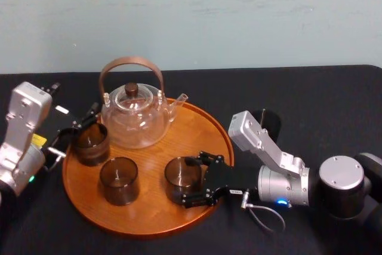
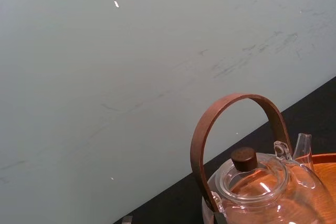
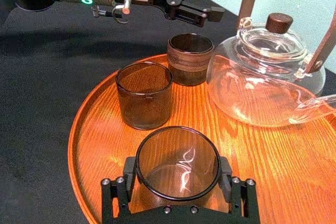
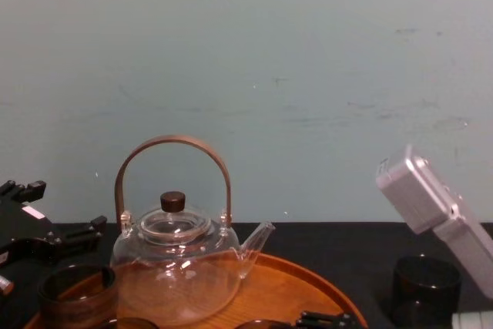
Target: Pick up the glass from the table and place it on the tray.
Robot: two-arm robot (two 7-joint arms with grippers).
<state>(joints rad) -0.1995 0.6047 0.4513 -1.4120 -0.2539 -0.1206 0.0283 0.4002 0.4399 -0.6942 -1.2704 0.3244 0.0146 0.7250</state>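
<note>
The round orange-brown tray [image 1: 203, 129] holds a clear glass teapot [image 1: 136, 117] and three dark smoky glasses. My right gripper [image 1: 194, 179] reaches in from the right and is open around the glass [image 1: 181, 177] at the tray's front right. In the right wrist view that glass [image 3: 177, 169] stands upright on the tray [image 3: 94, 129], with a finger [image 3: 128, 174] on each side. My left gripper [image 1: 80, 126] hovers open at the tray's left edge, just above and behind the left glass [image 1: 91, 143], with nothing between its fingers. A third glass [image 1: 119, 180] stands between the other two.
Another dark glass [image 1: 267, 120] stands on the black table to the right of the tray, behind my right arm, and shows in the chest view [image 4: 426, 290]. The teapot's tall brown handle [image 4: 173, 144] rises over the back of the tray. A pale wall lies behind the table.
</note>
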